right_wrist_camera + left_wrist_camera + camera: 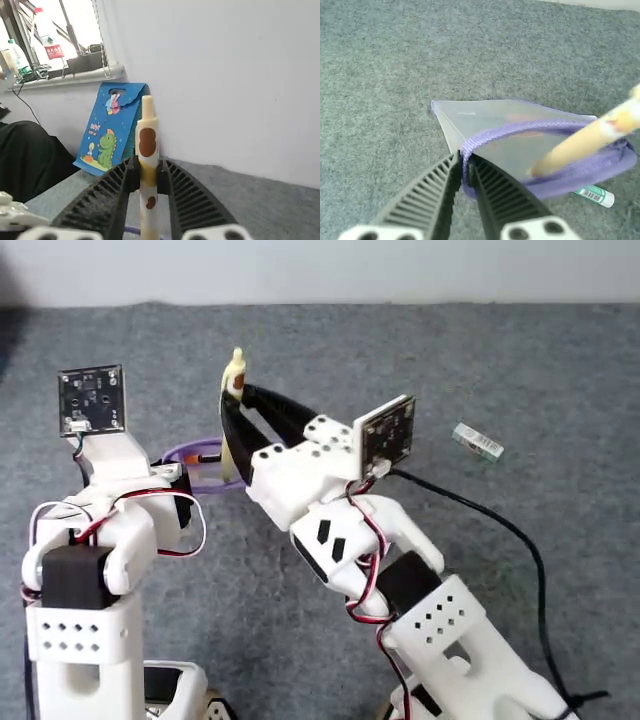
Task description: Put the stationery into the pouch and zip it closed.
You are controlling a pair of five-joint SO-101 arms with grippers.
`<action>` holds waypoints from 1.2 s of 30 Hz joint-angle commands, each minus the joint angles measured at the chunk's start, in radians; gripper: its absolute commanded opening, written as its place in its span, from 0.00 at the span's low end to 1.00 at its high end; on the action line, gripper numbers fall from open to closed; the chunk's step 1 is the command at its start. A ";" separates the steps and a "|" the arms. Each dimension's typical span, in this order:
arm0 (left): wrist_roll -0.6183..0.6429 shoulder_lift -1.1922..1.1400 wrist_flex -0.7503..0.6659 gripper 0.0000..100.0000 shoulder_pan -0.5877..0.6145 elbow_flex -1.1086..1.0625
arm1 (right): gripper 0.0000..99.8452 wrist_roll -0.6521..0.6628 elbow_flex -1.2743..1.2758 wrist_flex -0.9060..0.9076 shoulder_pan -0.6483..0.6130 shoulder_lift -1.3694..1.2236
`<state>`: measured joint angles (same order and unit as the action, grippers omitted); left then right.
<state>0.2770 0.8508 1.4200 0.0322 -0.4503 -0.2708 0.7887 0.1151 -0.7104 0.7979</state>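
**Rim pinched, pen poised at the mouth**

A grey, felt-like table [520,350] runs back to a plain white wall, and a blue paper gift bag [112,127] leans against that wall, well beyond the pouch.

The pouch [505,130] is the biggest of my task's things. It is a soft, flat pocket of cloudy translucent plastic, edged with woven purple tape. My left claw [464,162] is clamped narrow on that purple rim. I judge this grip lifts one lip so the mouth gapes instead of lying flat.

My right claw [147,167] is closed on the pen [147,140], just above the pouch. The pen is a smooth cream barrel with brown blotches and a rounded cap. I hold it near its upper end, steeply tilted, with its lower end [540,167] dipping between the pouch's two lips, so it should slide down inside once I let go.

A small tube with a green label [594,195] peeps out just beside the pouch's rim. It lies beneath, not inside. A little pale block [477,441] lies well apart from the pouch.
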 commanded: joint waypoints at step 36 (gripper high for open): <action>0.011 0.000 -0.023 0.01 -0.002 0.044 | 0.13 0.087 -0.241 0.885 0.470 -0.081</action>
<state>0.2770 0.8508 1.4200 0.0322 -0.4503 -0.2371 0.6199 0.9605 -0.3053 0.7825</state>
